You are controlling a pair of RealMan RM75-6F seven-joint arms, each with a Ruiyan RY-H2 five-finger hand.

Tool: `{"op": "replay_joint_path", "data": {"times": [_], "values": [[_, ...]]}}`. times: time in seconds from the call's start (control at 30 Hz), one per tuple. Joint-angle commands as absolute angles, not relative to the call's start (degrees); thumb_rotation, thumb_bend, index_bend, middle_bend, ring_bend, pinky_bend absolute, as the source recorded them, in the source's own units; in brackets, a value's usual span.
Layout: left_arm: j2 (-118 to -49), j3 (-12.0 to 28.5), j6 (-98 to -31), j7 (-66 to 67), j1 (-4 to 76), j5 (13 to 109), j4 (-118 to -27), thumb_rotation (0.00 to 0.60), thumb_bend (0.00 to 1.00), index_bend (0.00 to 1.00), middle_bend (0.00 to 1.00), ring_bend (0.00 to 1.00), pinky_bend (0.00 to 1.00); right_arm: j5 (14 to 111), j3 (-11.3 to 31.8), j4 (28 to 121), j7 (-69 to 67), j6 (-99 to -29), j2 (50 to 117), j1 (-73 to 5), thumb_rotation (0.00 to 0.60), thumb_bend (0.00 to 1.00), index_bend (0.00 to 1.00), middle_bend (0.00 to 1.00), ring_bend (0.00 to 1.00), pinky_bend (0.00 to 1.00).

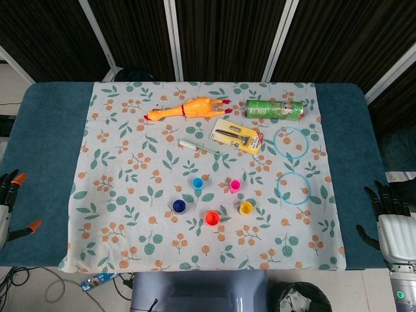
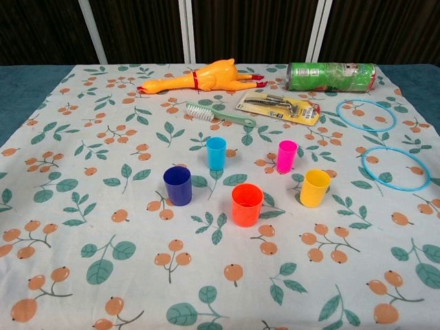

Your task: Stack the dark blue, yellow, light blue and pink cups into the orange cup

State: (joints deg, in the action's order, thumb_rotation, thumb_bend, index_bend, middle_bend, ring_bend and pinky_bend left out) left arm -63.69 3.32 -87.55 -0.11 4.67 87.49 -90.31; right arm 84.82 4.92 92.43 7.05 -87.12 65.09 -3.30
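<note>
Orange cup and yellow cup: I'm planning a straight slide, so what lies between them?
Nothing but bare cloth lies between the orange cup and the yellow cup; the chest view shows the gap plainly.

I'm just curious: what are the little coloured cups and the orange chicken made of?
The orange cup and its neighbours look like smooth, opaque moulded plastic: even colour, thin rims, faint sheen. The chicken looks like soft rubber or vinyl, glossy and moulded in one piece, though the pictures can't confirm softness.

left hand is cut by the head view's left edge, its orange-tipped fingers and part of its white palm showing; right hand is clipped at the right edge; chest view shows neither
</note>
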Motion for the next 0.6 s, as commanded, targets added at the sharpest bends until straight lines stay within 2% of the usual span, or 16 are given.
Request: {"op": "replay_joint_path", "data": {"times": [0.03, 0.13, 0.27, 0.4, 0.6], "values": [[-63.45, 2.95, -87.73, -1.08, 4.84, 88.57, -90.03, 0.600, 0.06, 0.12, 0.01, 0.00, 0.00, 84.82, 4.75, 92.60, 6.89, -86.73, 65.02, -3.40, 0.600, 0.32, 0.11, 0.04, 0.05, 0.10], [-63.17, 2.63, -87.35, -2.45, 5.49, 90.07, -89.90, 0.600, 0.11, 0.15, 0.01, 0.00, 0.00, 84.62, 4.74, 92.61, 7.08, -86.53, 64.98, -3.42, 0.600, 0.32, 0.11, 0.04, 0.05, 0.10], [-62.28, 2.93, -84.87, -3.33, 7.99, 91.79, -90.64, 0.600, 0.12, 0.15, 0.01, 0.00, 0.00, 84.02, 4.76, 92.64, 7.20, -86.09, 65.03, -3.42, 0.600, 0.32, 0.11, 0.04, 0.05, 0.10], [-60.45, 4.64, -78.72, -2.55, 13.37, 92.77, -92.74, 0.600, 0.12, 0.15, 0.01, 0.00, 0.00, 84.10, 4.82, 92.79, 7.49, -86.21, 65.09, -3.46, 0.600, 0.32, 0.11, 0.04, 0.05, 0.10], [-58.81, 7.44, -64.66, -0.30, 23.55, 91.60, -95.77, 0.600, 0.12, 0.17, 0.02, 0.00, 0.00, 84.13, 4.84, 92.94, 8.00, -86.52, 65.32, -3.36, 0.600, 0.32, 0.11, 0.04, 0.05, 0.10]]}}
